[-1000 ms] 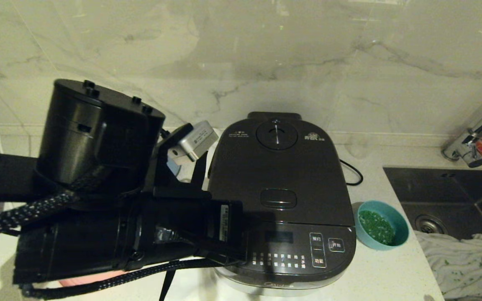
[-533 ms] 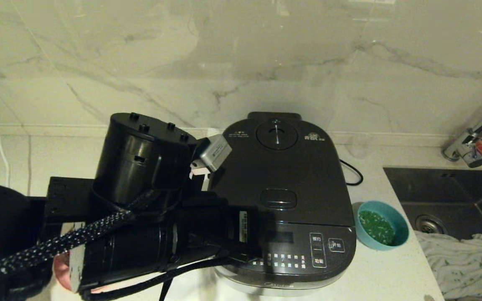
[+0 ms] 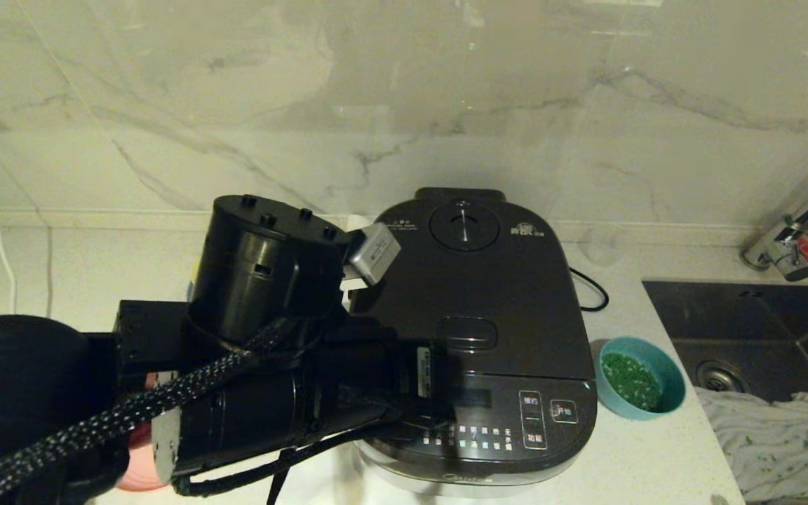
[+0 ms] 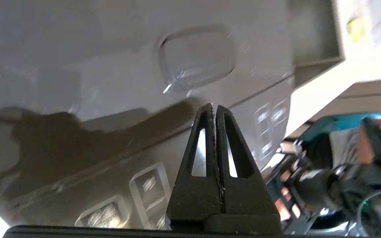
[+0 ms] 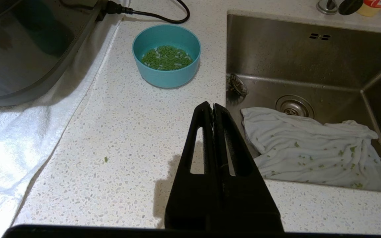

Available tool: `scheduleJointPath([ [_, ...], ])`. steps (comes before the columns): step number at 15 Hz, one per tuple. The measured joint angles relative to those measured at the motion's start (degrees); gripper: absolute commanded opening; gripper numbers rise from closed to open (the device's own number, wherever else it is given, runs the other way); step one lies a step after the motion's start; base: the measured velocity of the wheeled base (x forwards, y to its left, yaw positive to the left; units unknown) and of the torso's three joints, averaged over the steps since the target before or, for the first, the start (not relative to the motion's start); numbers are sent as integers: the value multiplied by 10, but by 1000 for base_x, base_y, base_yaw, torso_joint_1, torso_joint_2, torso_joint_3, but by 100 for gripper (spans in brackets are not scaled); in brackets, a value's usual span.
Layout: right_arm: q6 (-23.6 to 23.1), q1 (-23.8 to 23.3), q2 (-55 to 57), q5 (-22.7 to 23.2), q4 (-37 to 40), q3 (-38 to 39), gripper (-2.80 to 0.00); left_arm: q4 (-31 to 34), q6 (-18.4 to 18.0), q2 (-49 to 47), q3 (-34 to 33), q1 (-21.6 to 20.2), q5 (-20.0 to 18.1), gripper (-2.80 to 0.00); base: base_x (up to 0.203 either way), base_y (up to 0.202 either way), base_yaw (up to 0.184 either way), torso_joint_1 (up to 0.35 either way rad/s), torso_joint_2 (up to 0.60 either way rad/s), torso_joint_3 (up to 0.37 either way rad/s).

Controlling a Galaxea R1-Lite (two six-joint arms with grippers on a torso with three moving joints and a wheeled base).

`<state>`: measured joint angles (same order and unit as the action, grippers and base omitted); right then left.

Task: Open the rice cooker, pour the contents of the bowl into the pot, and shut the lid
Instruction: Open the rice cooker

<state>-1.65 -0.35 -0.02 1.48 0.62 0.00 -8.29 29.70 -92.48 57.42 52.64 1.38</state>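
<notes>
Barely underway: lid (image 3: 470, 294) down on rice cooker (image 3: 477, 351), left claw (image 4: 214, 107) pressed together just short of release button (image 4: 197, 59), bowl (image 3: 639, 377) full of green contents (image 5: 166, 58) on tabletop (image 5: 127, 138), right claw (image 5: 213, 105) closed, idle.

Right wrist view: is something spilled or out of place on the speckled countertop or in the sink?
Yes. One small green bit lies loose on the speckled white countertop, apart from the round teal-blue bowl. Green flecks also dot the crumpled white cloth lying in the steel sink.
</notes>
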Motion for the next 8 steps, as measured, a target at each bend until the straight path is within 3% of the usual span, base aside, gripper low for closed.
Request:
scheduleJointPath([
  [8, 0, 0, 0, 0, 0, 0, -280, -36, -4, -21, 8, -11, 2, -280, 0, 0, 0, 0, 0, 0],
])
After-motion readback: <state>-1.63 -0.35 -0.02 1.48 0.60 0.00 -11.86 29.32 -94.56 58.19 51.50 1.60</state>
